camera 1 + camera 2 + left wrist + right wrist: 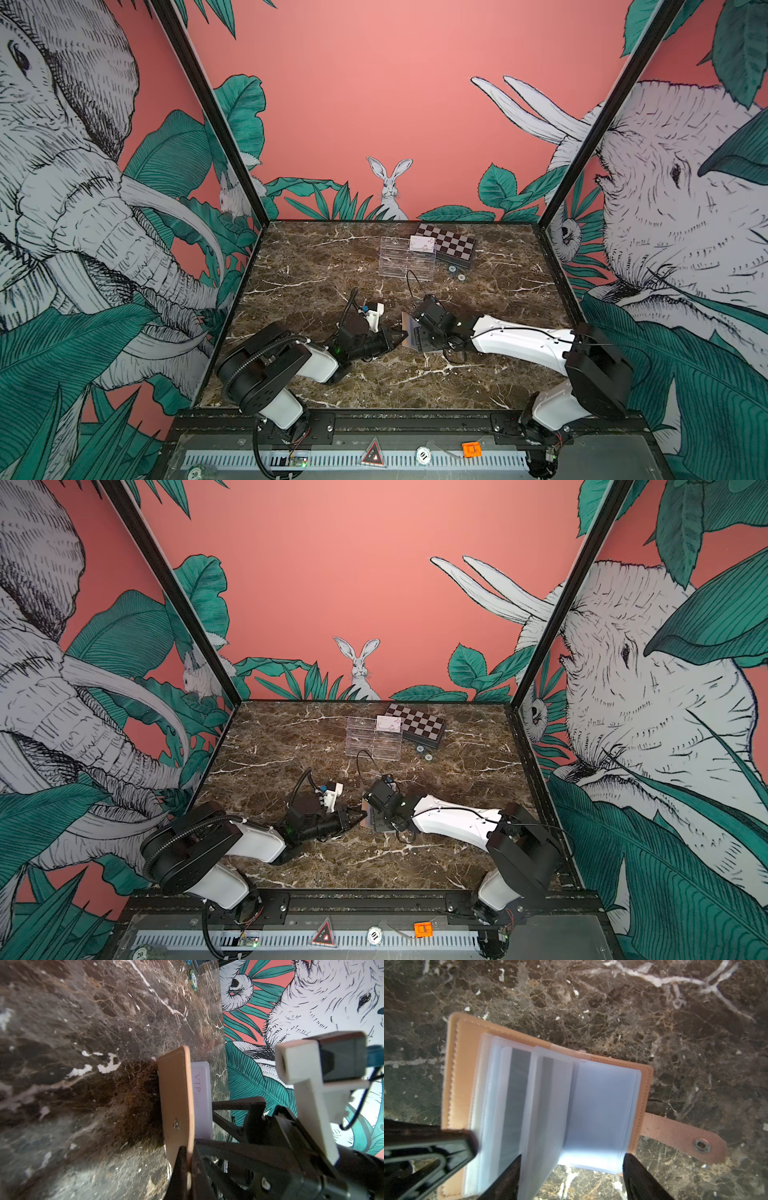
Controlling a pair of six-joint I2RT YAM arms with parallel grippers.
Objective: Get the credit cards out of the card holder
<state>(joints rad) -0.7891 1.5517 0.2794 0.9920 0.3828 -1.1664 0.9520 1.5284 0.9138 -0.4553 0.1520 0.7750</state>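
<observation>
- Closest to me, the front rail (249, 459) carries a black-and-red triangle badge (374, 453), a round token marked 10 (422, 454) and an orange tag (471, 449).
- The left gripper (186, 1155) is clenched on the tan cover of the card holder (467, 1053), pinching the cover's edge on its own side so that the flap stands lifted.
- The right gripper (573, 1155) hangs over the open holder with its fingers (639, 1178) spread wide and grasping nothing. One finger is beside a loose sleeve leaf that stands up. The other is at the outer edge of the sleeve stack on the strap side.
- The credit cards (519, 1084) sit inside the pale bluish sleeves, where two dark stripes show through the plastic. From the left wrist, a white card lettered VIP (201, 1095) shows just behind the lifted cover.
- The snap strap (685, 1138) lies flat on the marble, pointing away from the left gripper.
- The holder (406, 324) rests on the tabletop (311, 374) about midway between the side edges, nearer the front edge than the rear.
- Near the middle of the rear edge stands a clear acrylic tray (405, 262), with one white card (419, 243) upright at its rear right corner.
- A chequered box (451, 247) sits just beside the tray on its right. Two small round tokens (452, 269) lie on the marble in front of the box.
</observation>
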